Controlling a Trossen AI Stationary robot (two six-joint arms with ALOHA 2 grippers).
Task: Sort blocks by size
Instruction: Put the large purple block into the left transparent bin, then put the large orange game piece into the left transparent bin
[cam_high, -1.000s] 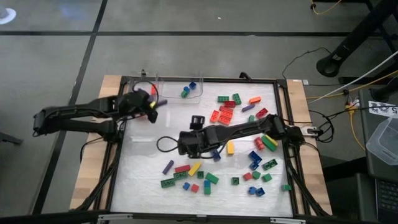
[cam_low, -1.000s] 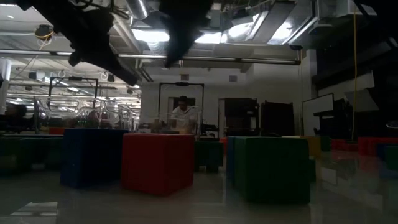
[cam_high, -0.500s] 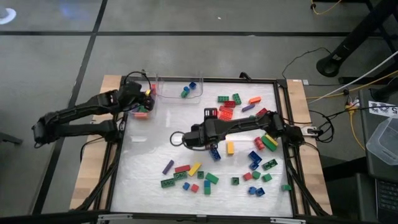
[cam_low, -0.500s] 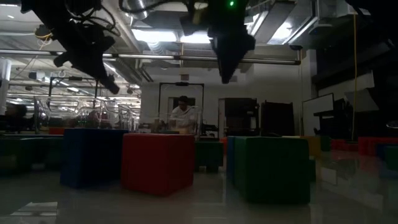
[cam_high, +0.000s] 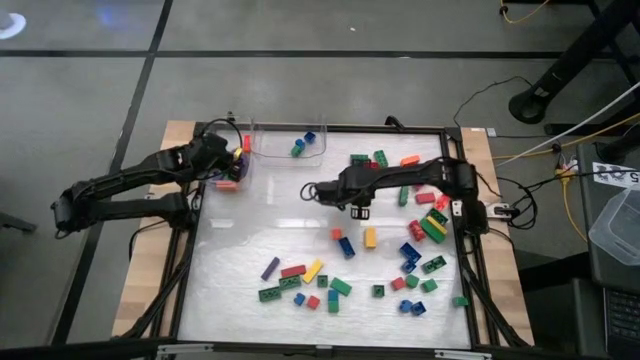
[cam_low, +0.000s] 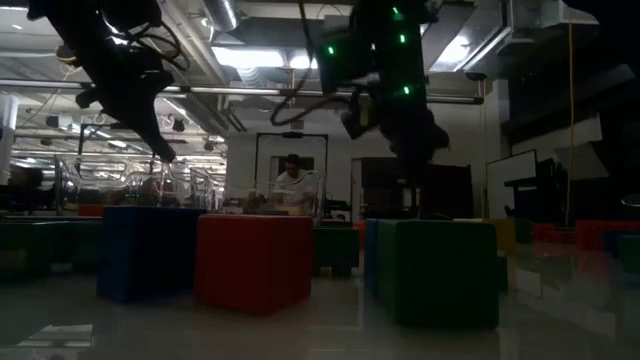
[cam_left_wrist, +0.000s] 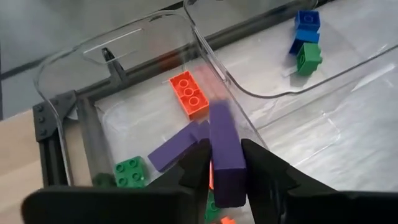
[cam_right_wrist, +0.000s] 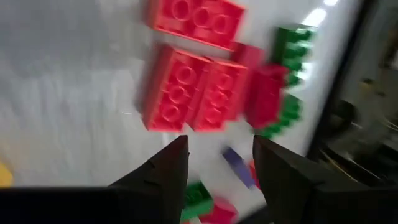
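Two arms | left gripper (cam_left_wrist: 222, 163) jaws clamp purple block (cam_left_wrist: 225, 155) | right gripper (cam_right_wrist: 214, 163) jaws apart, empty, above red blocks (cam_right_wrist: 193, 93)

Left claw (cam_left_wrist: 222, 163) above a clear plastic bin (cam_left_wrist: 68, 62), fingers against a long purple brick (cam_left_wrist: 224, 152); inside the bin an orange brick (cam_left_wrist: 189, 95), another purple brick (cam_left_wrist: 178, 149), a green brick (cam_left_wrist: 130, 172); blue and green bricks (cam_left_wrist: 306, 38) in the neighbouring clear tray (cam_left_wrist: 261, 87).

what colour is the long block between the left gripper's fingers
Purple. The long block sits between the left gripper fingers over the clear bin; the left wrist view shows it best.
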